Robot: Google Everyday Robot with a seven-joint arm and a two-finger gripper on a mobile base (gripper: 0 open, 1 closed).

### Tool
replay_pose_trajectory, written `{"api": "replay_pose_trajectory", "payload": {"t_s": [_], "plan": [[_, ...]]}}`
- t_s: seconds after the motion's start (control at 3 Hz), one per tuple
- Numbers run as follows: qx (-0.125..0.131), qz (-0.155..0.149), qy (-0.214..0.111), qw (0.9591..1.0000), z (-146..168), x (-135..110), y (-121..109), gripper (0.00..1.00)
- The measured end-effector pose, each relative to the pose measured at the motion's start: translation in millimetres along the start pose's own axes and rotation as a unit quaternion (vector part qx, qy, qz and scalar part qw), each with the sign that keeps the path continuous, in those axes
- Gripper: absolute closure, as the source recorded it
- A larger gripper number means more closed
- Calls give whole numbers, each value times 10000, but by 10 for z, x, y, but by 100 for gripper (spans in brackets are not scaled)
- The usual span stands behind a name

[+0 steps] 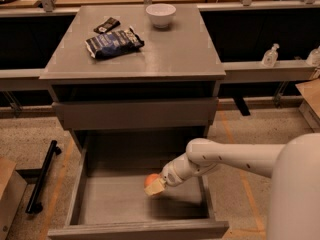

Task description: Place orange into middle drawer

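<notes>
The gripper (156, 186) sits low in the middle drawer (115, 201), its fingers (159, 185) opening over the orange (150, 179) and hiding its lower right side. Right of the fingers the arm (235, 156) swells into a white bulk cut by the picture's edge. Far behind them, the print on the dark bag (114, 41) on the bench (170, 49) is unreadable.

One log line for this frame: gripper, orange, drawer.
gripper: in open middle drawer, right of centre, opening on orange | orange: being released | cabinet top: white bowl, snack bag
</notes>
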State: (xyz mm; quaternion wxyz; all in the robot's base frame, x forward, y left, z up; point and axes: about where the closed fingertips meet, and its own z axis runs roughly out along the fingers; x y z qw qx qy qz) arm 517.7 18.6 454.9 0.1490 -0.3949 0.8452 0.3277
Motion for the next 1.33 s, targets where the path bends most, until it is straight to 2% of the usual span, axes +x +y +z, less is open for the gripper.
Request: {"api": "replay_pose_trajectory", "payload": {"t_s": [0.33,0.67,1.0,1.33], "plan": [[51,218,295,9993,194,195,-126,36],[102,413,414,9982,272,333,-190,13],[263,446,503,9974,315,333,-173,0],[266,444,502,9974,316,330,-171,0]]}}
